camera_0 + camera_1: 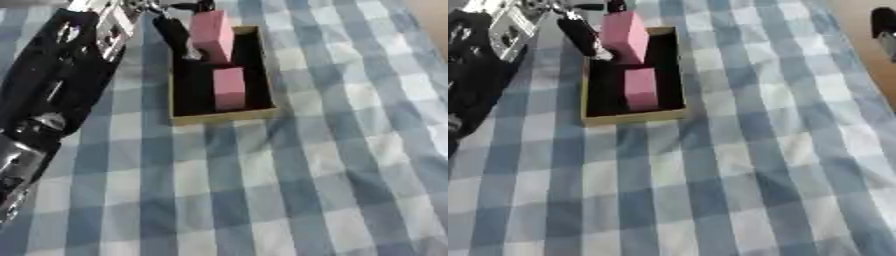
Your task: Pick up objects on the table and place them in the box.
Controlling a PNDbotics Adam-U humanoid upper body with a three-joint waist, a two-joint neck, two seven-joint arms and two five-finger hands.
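I have the left hand (179, 22) reaching in from the upper left, its black fingers (581, 32) curled against the side of a pink rectangular block (213, 36), with another dark digit showing at the block's top edge, so the hand is closed on that block. The block sits tilted, its upper end leaning away from the hand, and it hangs over the far end of the shallow tan cardboard box with a dark inside (262, 100); I cannot tell whether its lower end touches the box floor.

Below the hand, nearer to me, a second pink rectangular block (229, 88) lies flat inside the same box, along its right half, apart from the held one. The box's near wall faces me just in front of that second block.

The box rests on a bench covered in a blue and white checked cloth (289, 190), which spreads out below and to the right of the hand. The long black and silver left arm (61, 75) runs down the left side of my view from the hand toward the lower corner.

At the upper right edge of the right eye view a dark shape shows over a tan strip; I cannot make out what it is.
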